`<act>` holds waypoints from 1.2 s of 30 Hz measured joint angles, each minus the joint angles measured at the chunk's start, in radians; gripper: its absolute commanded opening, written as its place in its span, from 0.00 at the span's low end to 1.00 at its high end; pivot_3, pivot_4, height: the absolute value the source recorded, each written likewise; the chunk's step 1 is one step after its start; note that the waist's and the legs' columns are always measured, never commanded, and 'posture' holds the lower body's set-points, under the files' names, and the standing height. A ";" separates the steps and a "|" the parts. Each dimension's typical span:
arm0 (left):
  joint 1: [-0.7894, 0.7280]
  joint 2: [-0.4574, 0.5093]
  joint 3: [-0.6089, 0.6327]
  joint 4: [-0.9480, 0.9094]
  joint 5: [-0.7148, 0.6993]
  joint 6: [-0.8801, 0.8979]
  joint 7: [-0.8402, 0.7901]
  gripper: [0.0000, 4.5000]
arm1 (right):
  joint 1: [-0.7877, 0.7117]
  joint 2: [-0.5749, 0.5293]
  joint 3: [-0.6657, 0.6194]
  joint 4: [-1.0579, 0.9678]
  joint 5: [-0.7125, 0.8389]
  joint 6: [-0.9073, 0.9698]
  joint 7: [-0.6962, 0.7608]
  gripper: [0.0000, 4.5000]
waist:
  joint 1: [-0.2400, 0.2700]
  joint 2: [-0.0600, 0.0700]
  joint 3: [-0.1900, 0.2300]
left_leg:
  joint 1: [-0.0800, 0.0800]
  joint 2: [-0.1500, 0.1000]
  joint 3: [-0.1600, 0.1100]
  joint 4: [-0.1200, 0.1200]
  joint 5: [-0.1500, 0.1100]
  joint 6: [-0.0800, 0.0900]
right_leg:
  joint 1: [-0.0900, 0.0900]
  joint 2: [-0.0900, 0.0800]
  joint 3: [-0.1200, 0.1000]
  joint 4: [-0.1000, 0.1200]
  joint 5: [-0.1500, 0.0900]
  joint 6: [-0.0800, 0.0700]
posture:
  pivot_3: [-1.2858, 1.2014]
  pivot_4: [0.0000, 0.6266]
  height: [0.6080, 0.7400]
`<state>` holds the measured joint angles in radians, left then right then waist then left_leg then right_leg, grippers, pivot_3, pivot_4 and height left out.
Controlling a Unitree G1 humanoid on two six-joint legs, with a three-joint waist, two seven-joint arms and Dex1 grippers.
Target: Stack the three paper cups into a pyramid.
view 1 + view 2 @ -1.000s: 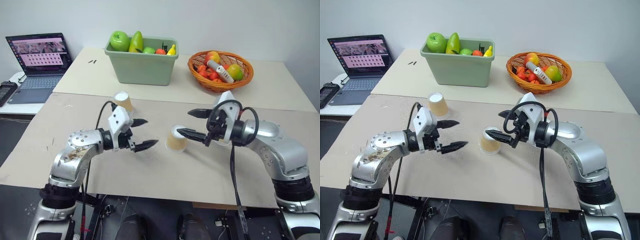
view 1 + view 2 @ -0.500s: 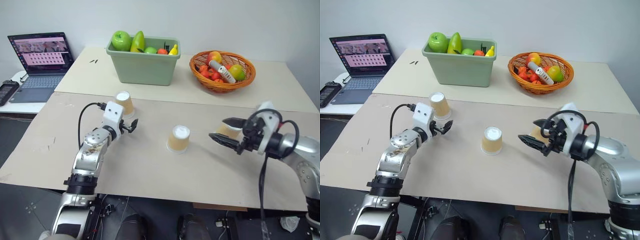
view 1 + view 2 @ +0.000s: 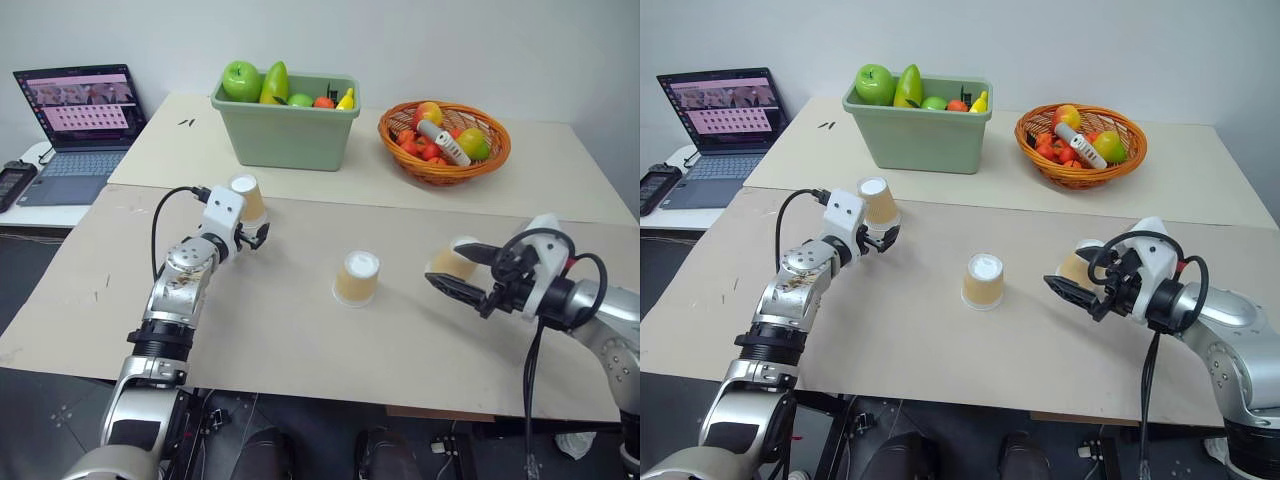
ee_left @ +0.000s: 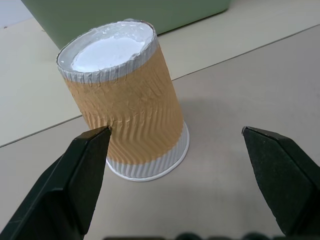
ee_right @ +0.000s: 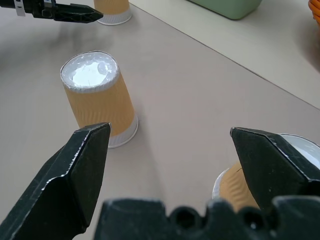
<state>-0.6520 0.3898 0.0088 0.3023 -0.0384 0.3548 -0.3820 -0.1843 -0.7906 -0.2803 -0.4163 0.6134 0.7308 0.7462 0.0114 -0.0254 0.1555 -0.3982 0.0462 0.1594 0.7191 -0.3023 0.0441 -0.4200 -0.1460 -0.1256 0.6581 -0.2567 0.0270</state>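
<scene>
Cups, three alike in ribbed tan-orange paper with white bases, all stand upside down and apart on the beige table (image 3: pixel 300 350); none is stacked. Taking the middle cup (image 3: pixel 357 278) as the landmark: the left cup (image 3: pixel 248 197) stands well to its left and farther back, near the green bin (image 3: pixel 285 130) of fruit, and the right cup (image 3: pixel 452 262) stands to its right at about the same depth, partly hidden behind the right arm's black fingers.

The left gripper (image 3: pixel 880 238) is spread wide and grasps nothing; in its wrist view the left cup sits between its two fingers (image 4: pixel 82 170), nearer one of them, though contact cannot be told. The right gripper (image 3: pixel 462 272) is likewise spread wide and empty, one of its fingers in front of the right cup; whether it touches the cup cannot be told. In its wrist view the middle cup stands beyond one finger and the right cup close by the other.

Behind the middle cup, to the right of the bin, is an orange wicker basket (image 3: pixel 444 165) of fruit. Far left of it sits an open laptop (image 3: pixel 78 120).
</scene>
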 measured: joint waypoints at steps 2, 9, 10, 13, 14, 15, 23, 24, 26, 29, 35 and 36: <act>0.031 -0.004 0.004 -0.065 -0.003 0.029 0.003 1.00 | -0.009 0.000 0.011 0.001 0.000 0.000 -0.001 1.00 | 0.000 0.000 0.000 | 0.000 0.000 0.000 0.000 0.000 0.000 | 0.000 0.000 0.000 0.000 0.000 0.000 | 0.52 0.24 0.98; 0.067 -0.011 0.021 -0.132 -0.002 0.091 0.044 1.00 | -0.036 0.000 0.032 0.007 0.000 0.000 0.000 1.00 | 0.001 0.000 0.000 | 0.001 0.000 0.000 0.001 0.000 0.000 | 0.000 0.000 0.001 -0.001 0.000 0.000 | 0.52 0.24 0.98; 0.066 -0.006 0.025 -0.123 -0.002 0.089 0.046 1.00 | -0.036 0.000 0.033 0.007 0.000 0.000 0.000 1.00 | 0.001 0.000 0.000 | 0.001 0.000 0.000 0.001 0.000 0.000 | 0.000 0.000 0.000 -0.001 0.000 0.000 | 0.52 0.24 0.98; 0.041 -0.003 0.030 -0.048 0.001 0.066 0.049 1.00 | -0.036 0.000 0.033 0.008 0.000 0.000 -0.001 1.00 | 0.002 0.000 0.000 | 0.000 0.000 0.000 0.001 0.000 0.000 | 0.000 0.000 0.000 -0.001 0.000 0.000 | 0.52 0.24 0.98; 0.030 -0.003 0.030 -0.025 0.003 0.057 0.050 1.00 | -0.036 0.000 0.033 0.008 0.000 0.000 -0.001 1.00 | 0.002 0.000 0.000 | 0.000 0.000 0.000 0.001 0.000 0.000 | 0.000 0.000 0.000 -0.001 0.000 0.000 | 0.52 0.24 0.98; 0.011 -0.003 0.030 0.014 0.005 0.038 0.051 1.00 | -0.036 0.000 0.032 0.008 0.000 0.000 -0.001 1.00 | 0.002 0.000 0.000 | 0.000 0.000 0.000 0.001 0.000 0.000 | 0.000 0.000 0.000 -0.001 0.000 0.000 | 0.52 0.24 0.98; -0.155 -0.009 0.030 0.358 0.022 -0.142 0.054 1.00 | -0.033 0.000 0.029 0.004 0.002 0.001 -0.013 1.00 | 0.001 0.000 0.000 | 0.000 -0.001 0.002 0.001 0.000 0.000 | 0.000 0.000 -0.001 0.000 0.000 0.000 | 0.52 0.24 0.98; -0.173 -0.010 0.030 0.394 0.025 -0.160 0.054 1.00 | -0.033 0.000 0.029 0.004 0.002 0.001 -0.014 1.00 | 0.001 0.000 0.000 | 0.000 -0.001 0.002 0.001 0.000 0.000 | 0.000 0.000 -0.001 0.000 0.000 0.000 | 0.52 0.24 0.98; -0.223 -0.014 0.030 0.495 0.034 -0.212 0.055 1.00 | -0.033 0.000 0.029 0.001 0.003 0.001 -0.019 1.00 | 0.001 0.000 0.000 | -0.001 -0.001 0.003 0.001 0.000 0.000 | 0.000 0.000 -0.001 0.000 0.000 0.000 | 0.52 0.24 0.98; -0.302 -0.017 0.032 0.631 0.039 -0.284 0.057 1.00 | -0.033 0.000 0.029 -0.003 0.008 0.001 -0.025 1.00 | 0.001 0.000 0.000 | -0.001 -0.001 0.004 0.001 0.000 0.000 | 0.000 0.000 -0.002 0.001 0.000 0.000 | 0.52 0.24 0.98; -0.423 -0.033 0.036 0.790 0.040 -0.383 0.049 1.00 | -0.033 0.000 0.029 -0.006 0.020 0.001 -0.032 1.00 | 0.000 -0.001 0.000 | -0.002 -0.001 0.004 0.000 0.000 0.000 | 0.000 0.000 -0.002 0.001 0.000 0.000 | 0.52 0.24 0.98; -0.434 -0.037 0.036 0.807 0.040 -0.393 0.047 1.00 | -0.033 0.000 0.029 -0.006 0.020 0.000 -0.032 1.00 | -0.001 -0.001 0.000 | -0.002 -0.001 0.004 0.000 0.000 0.000 | 0.000 0.000 -0.003 0.001 0.000 0.000 | 0.52 0.24 0.98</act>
<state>-1.0855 0.3531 0.0452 1.1098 0.0018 -0.0381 -0.3348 -0.2174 -0.7908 -0.2514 -0.4220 0.6332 0.7313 0.7138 0.0107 -0.0260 0.1558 -0.4006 0.0451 0.1637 0.7195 -0.3023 0.0443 -0.4201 -0.1460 -0.1282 0.6586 -0.2565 0.0274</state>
